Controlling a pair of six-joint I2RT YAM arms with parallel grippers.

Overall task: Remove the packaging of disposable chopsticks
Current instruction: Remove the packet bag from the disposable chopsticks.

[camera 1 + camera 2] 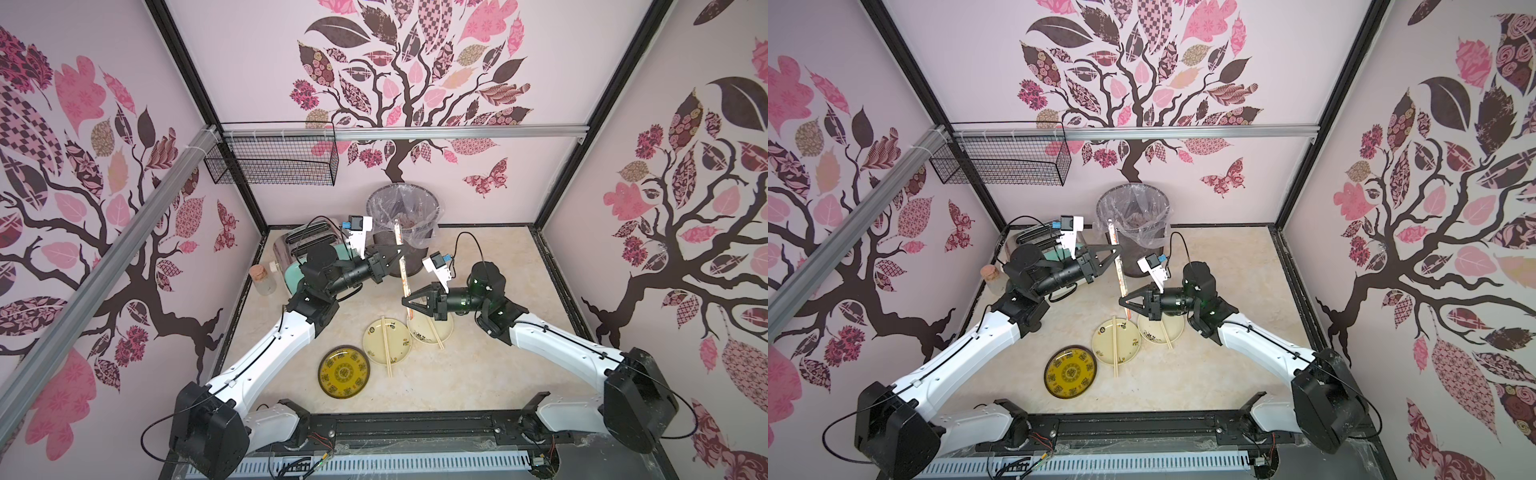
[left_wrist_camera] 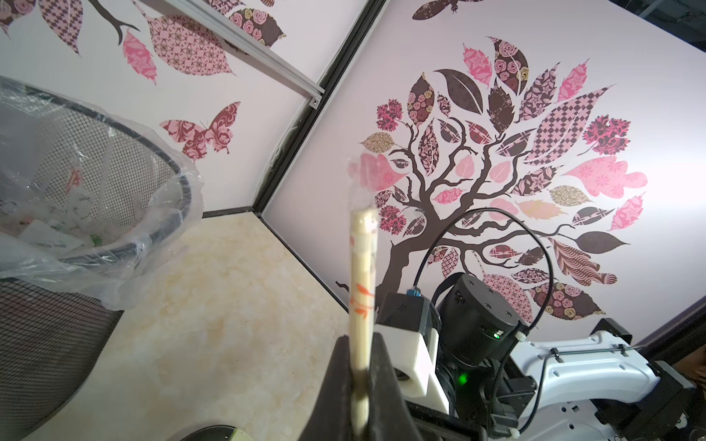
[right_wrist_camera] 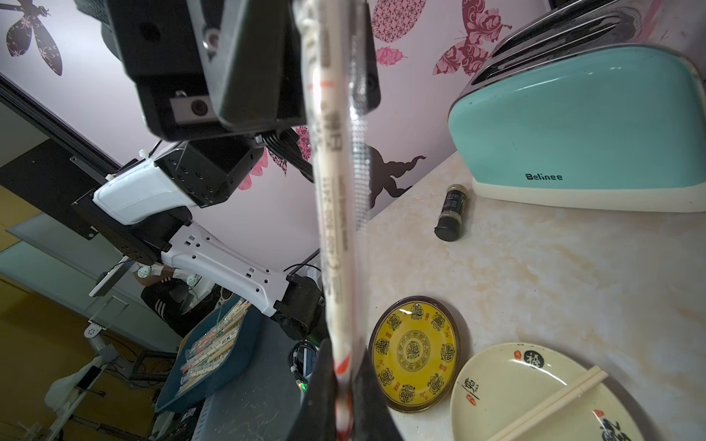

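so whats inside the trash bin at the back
A clear liner lines the bin, and a few pale printed wrappers lie inside it. The bottom of the bin cannot be seen: its rim and the bunched plastic cover it.

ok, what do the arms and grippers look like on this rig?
Both arms match: left arm and right arm have white shell links with black joints and bulky black base housings. The left gripper and right gripper are black, tapering to a point. Each wrist carries a white camera mount with a blue connector and a thin black cable.
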